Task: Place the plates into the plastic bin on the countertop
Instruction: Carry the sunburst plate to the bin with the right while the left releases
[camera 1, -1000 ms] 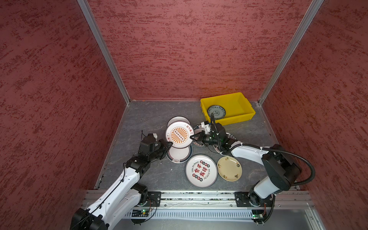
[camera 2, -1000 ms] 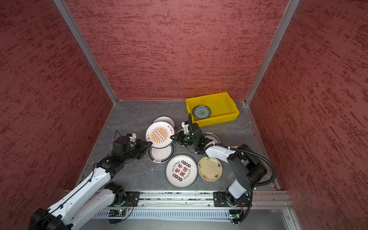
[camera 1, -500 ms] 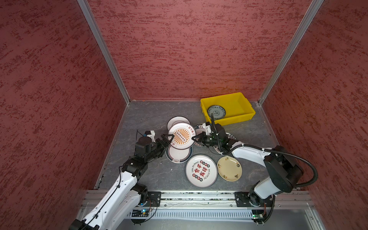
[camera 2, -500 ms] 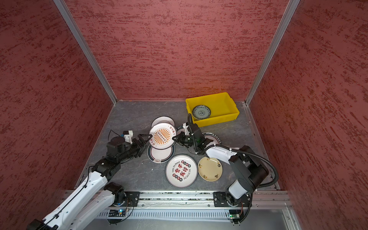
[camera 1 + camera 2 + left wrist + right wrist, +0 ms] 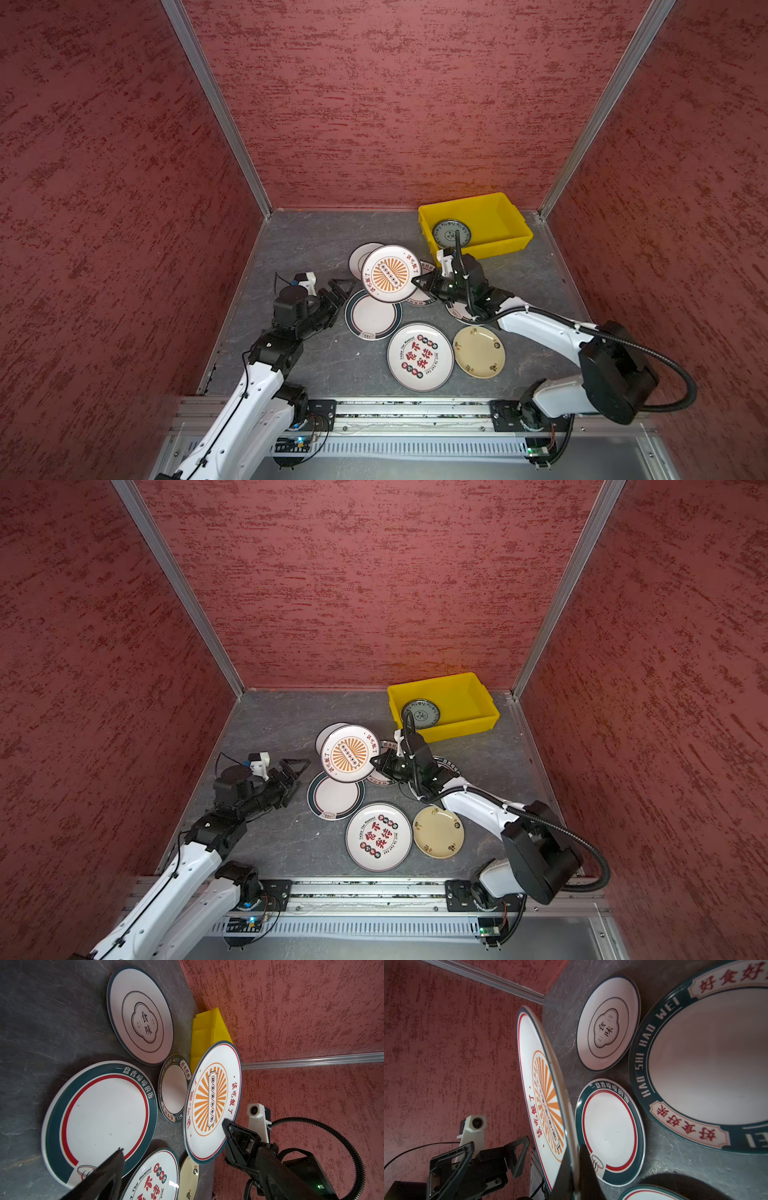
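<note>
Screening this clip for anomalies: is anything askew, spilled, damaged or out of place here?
One thing: the orange sunburst plate is off the countertop, tilted, pinched by its rim in the right gripper alone; the open left gripper is apart from it. No breakage or spill shows.

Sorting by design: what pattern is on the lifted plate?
The lifted white round plate: orange sunburst, red characters; left wrist view.
</note>
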